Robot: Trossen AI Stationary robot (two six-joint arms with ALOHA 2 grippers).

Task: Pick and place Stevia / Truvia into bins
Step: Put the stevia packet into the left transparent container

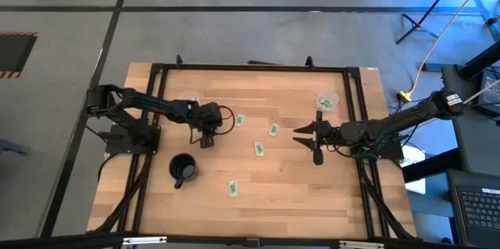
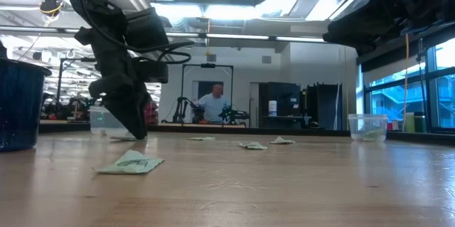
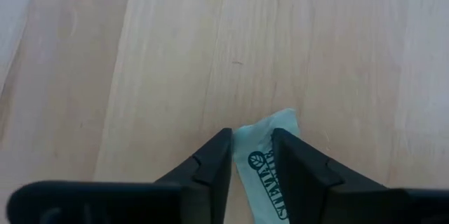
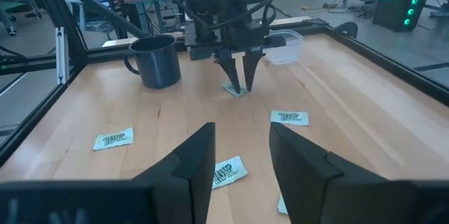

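Several pale green Stevia sachets lie flat on the wooden table (image 1: 312, 194): three in the middle (image 1: 240, 121) (image 1: 274, 130) (image 1: 258, 149) and one nearer the front (image 1: 233, 189). My left gripper (image 1: 207, 138) points down at the table between the left clear cup (image 1: 190, 102) and the black mug (image 1: 183, 168), closed narrowly on another sachet (image 3: 265, 175). My right gripper (image 1: 299, 136) hovers open and empty at mid-right, below the right clear cup (image 1: 326, 102), which holds sachets. My left gripper has the sachet between its two fingers, across its width, at its two long edges (image 3: 243, 159). The fingers (image 3: 214, 161) come from above, pointing down, tips at table level (image 2: 134, 134). The sachet lies flat on the table, its far end (image 3: 273, 124) sticking out past the fingertips.
The black mug (image 4: 156, 59) stands near the left gripper, toward the front left. A black frame (image 1: 250, 67) runs round the table. In the low view a person (image 2: 212, 104) sits in the room far behind.
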